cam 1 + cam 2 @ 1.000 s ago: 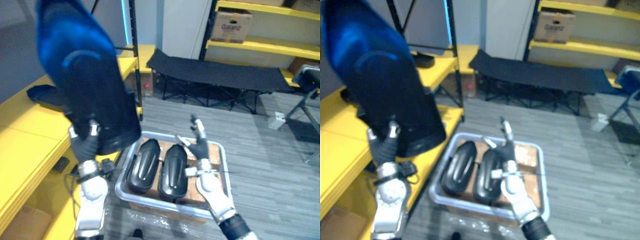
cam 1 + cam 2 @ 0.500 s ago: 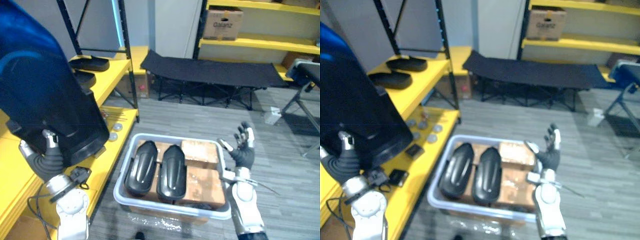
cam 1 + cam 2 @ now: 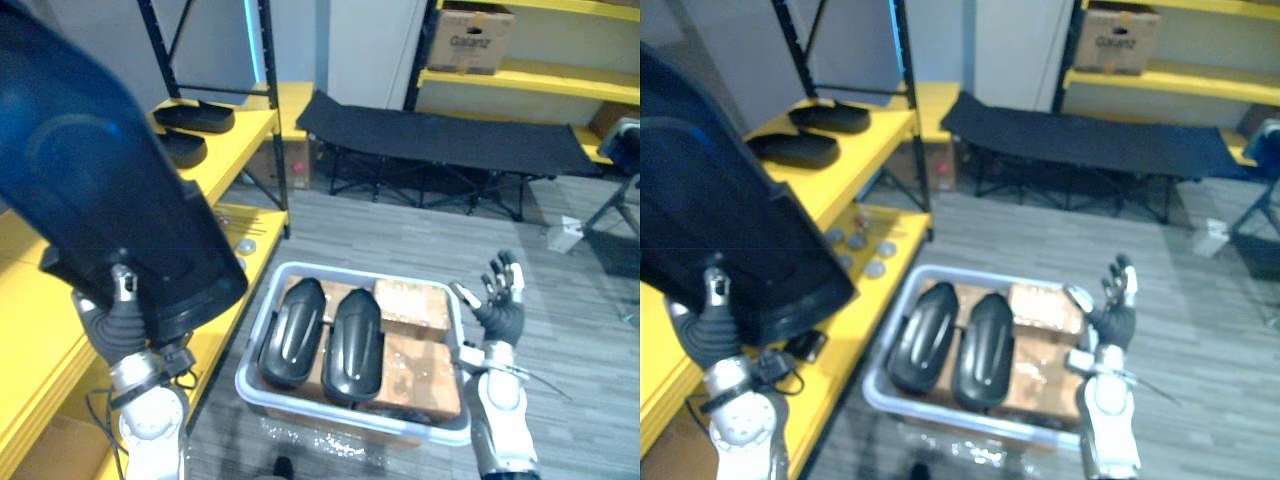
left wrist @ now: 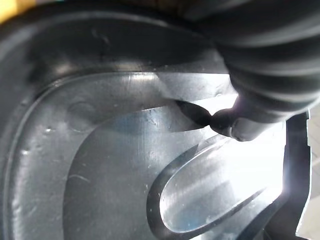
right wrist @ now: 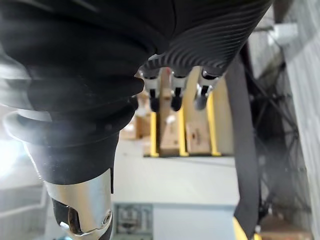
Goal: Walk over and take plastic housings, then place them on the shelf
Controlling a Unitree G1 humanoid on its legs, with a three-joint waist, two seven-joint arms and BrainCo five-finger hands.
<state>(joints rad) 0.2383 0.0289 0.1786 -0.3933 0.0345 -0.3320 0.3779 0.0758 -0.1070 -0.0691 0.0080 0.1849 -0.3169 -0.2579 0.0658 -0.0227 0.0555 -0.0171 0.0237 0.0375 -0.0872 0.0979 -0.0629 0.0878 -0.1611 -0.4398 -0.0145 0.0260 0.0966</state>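
Observation:
A large dark plastic housing [image 3: 100, 190] is held up at the left, over the yellow shelf [image 3: 232, 128]. My left hand [image 3: 115, 320] grips its lower edge from below, with a finger hooked over the rim. The left wrist view looks into the housing's glossy inner side [image 4: 100, 165] past my left hand [image 4: 270, 60]. Two more black housings [image 3: 292, 332] [image 3: 354, 330] lie side by side in a white bin [image 3: 260, 385] on the floor. My right hand [image 3: 499, 310] is raised beside the bin's right rim, fingers [image 5: 172, 95] straight, holding nothing.
Two flat black housings [image 3: 195, 115] [image 3: 180, 148] lie on the yellow shelf's upper board; small round parts [image 3: 245, 245] sit on the lower one. Cardboard boxes [image 3: 412, 305] fill the bin's right half. A black folding cot [image 3: 440, 140] stands behind, under yellow racks holding a carton [image 3: 470, 40].
My right hand has left the space over the bin's housings and now stands past its right rim. The held housing has swung left over the shelf. The camera has shifted.

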